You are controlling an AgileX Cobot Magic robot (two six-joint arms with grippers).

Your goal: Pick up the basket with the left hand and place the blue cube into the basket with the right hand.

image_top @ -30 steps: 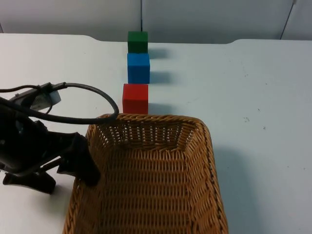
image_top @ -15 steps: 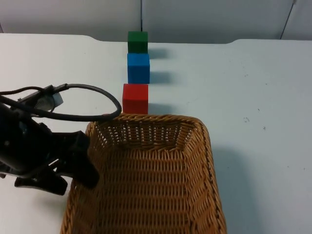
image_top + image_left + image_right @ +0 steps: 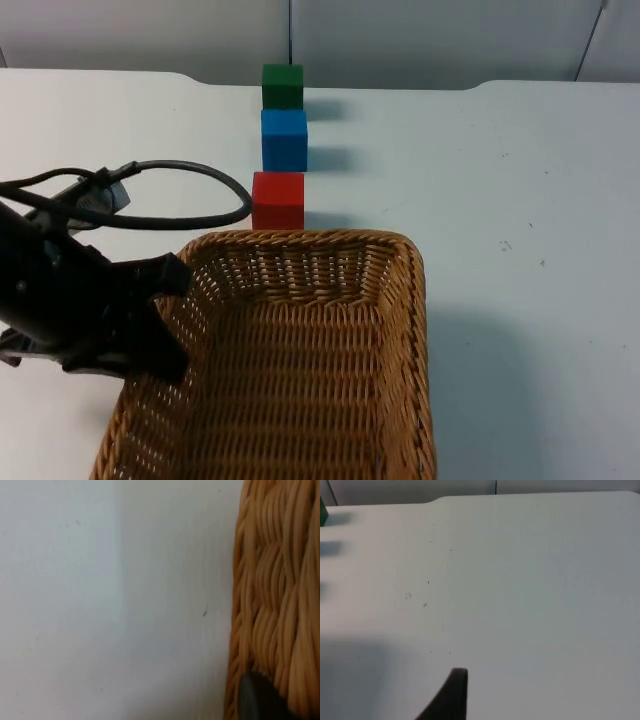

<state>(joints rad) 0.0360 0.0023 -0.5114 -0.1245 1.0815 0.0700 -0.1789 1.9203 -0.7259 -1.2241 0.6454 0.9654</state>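
Note:
A blue cube (image 3: 284,138) stands mid-table in a row of three, apart from both grippers. The woven wicker basket (image 3: 415,300) lies in front of the row, its far rim just short of the red cube. My left gripper (image 3: 160,320) is at the basket's left wall, its jaws closed across the rim. In the left wrist view a black fingertip (image 3: 252,697) presses against the basket's weave (image 3: 270,605). The right gripper's fingertip (image 3: 454,690) hangs over bare white table, with nothing between the fingers, and the arm waits.
A green cube (image 3: 282,85) stands behind the blue one, near the grey partition wall. A red cube (image 3: 277,200) stands in front of it, almost touching the basket's far rim. White table top stretches to the right of the cubes and the basket.
The left gripper's jaws have closed onto the basket's left rim. The basket has shifted left and now sits skewed, with its left side pulled outward. The cubes have not moved.

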